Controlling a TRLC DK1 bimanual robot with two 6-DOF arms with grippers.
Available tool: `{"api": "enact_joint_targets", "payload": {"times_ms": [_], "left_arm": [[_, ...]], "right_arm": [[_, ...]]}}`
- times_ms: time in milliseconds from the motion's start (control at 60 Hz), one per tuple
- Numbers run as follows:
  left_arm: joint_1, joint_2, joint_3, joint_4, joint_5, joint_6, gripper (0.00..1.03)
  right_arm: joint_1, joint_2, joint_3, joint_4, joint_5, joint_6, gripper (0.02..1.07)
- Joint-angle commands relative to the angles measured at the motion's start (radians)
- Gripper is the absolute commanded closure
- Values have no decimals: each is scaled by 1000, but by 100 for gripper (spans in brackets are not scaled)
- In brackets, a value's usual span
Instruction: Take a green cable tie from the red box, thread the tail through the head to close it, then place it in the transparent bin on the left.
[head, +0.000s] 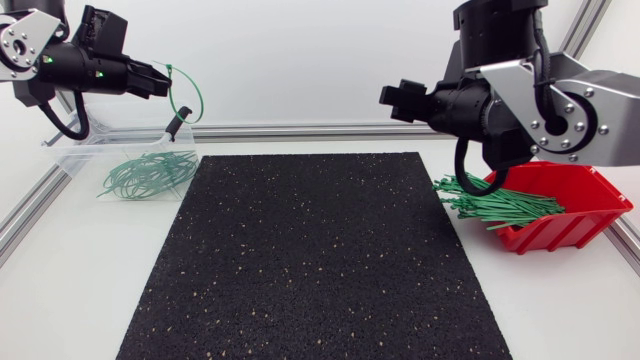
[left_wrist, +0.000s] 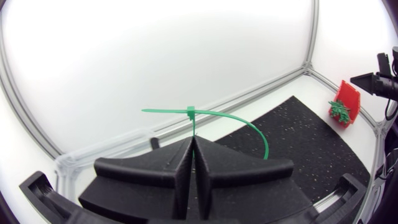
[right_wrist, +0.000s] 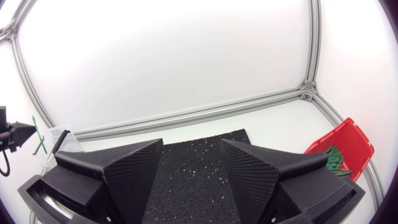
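My left gripper (head: 163, 79) hangs above the transparent bin (head: 75, 155) at the far left, shut on a green cable tie (head: 190, 98). The tie is closed into a loop, and in the left wrist view it (left_wrist: 249, 123) arcs out ahead of the shut left gripper (left_wrist: 194, 143). Several looped green ties (head: 150, 173) lie in the bin. The red box (head: 575, 222) at the right holds a bundle of straight green ties (head: 500, 207). My right gripper (head: 388, 97) is raised left of the red box. In its own view the right gripper (right_wrist: 191, 145) is open and holds nothing.
A black speckled mat (head: 315, 260) covers the middle of the table. An aluminium frame rail (head: 300, 130) runs along the back edge, with another rail (head: 25, 215) down the left side. Some of the straight ties stick out over the red box's left edge.
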Motion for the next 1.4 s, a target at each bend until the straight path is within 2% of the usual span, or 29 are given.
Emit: {"api": "enact_joint_targets", "payload": {"times_ms": [0,67,183,383,617,667,683,700,717,750,767,950,1183,1383], "left_arm": [[42,-4,107,-13,-52,45,100],[75,30,167,-18,-106,61,100],[138,111,265,-47,-126,73,100],[167,178,280,-44,-161,93,100],[201,247,300,7,-212,99,96],[201,255,300,9,-246,105,85],[198,260,300,10,-269,111,70],[198,261,300,12,-275,111,60],[196,267,302,13,-281,113,41],[195,274,306,9,-287,113,12],[193,277,308,9,-287,116,1],[189,267,306,-34,-287,122,3],[192,151,262,-61,-287,116,3],[187,16,151,-59,-284,93,4]], "right_arm": [[-23,-34,-35,38,16,-80,38],[-30,-62,-44,50,16,-106,38],[-56,-125,-89,99,16,-174,39],[-111,-223,-138,147,-11,-220,39],[-171,-370,-221,170,-33,-289,39],[-184,-399,-234,161,-40,-298,39],[-189,-416,-242,156,-45,-304,39],[-192,-428,-245,151,-46,-307,39],[-194,-439,-248,144,-46,-310,39],[-194,-461,-253,130,-48,-313,39],[-194,-471,-256,124,-48,-318,39],[-194,-571,-273,78,-48,-335,39],[-211,-665,-300,53,-51,-338,39],[-304,-729,-345,56,-129,-324,39]]}}
